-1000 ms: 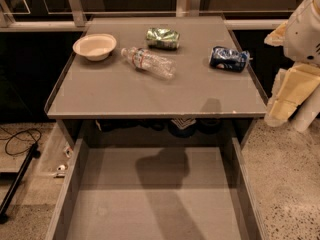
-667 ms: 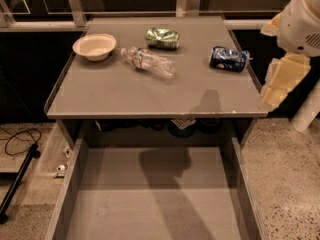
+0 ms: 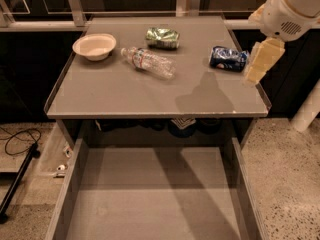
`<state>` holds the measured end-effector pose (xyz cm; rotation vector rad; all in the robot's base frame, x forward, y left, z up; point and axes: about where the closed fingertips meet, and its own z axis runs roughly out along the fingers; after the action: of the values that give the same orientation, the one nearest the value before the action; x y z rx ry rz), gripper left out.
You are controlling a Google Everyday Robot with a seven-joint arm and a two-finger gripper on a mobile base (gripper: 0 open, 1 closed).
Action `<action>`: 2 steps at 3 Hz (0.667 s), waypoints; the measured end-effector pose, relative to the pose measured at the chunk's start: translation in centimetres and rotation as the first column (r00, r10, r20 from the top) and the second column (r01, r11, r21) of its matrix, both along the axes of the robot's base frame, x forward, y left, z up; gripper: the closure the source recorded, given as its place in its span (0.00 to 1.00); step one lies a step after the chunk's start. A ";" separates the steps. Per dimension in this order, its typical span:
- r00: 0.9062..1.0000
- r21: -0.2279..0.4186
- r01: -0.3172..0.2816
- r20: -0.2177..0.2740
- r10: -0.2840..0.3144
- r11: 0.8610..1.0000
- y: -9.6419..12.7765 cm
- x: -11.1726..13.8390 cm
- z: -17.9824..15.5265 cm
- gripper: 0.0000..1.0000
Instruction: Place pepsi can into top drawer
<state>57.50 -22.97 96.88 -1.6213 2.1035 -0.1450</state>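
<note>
One pepsi can [image 3: 228,58] lay on its side near the right edge of the grey tabletop [image 3: 125,91], in the same place as in the earlier frames. The gripper [image 3: 262,60], a cream-coloured part hanging from the white arm [image 3: 292,6] at upper right, had shifted leftward and upward in the view since 0.7 s before. It now stood over the table's right rim rather than outside it. The can lay just to the left of the gripper, at about the same height in the view. Whether the two touched could not be told, but the gripper was open. The can rested on the tabletop, not in the gripper's hold. A dark shadow fell on the tabletop in front of the can. The top drawer [image 3: 150,199] stood pulled out below the table's front edge, its flat grey bottom exposed. Farther left on the tabletop lay a clear plastic bottle [image 3: 148,62] on its side, a crumpled green can [image 3: 162,37] behind it, and a pale bowl [image 3: 94,46] upright at the far left.
</note>
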 end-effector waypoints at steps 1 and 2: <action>1.000 0.047 -0.006 0.012 0.005 0.999 0.3 3.7 -0.9 0.00; 1.000 0.081 0.005 0.000 -0.005 0.997 -0.1 6.8 -2.3 0.00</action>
<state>64.34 -23.08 94.58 -1.5689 2.0853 -0.0602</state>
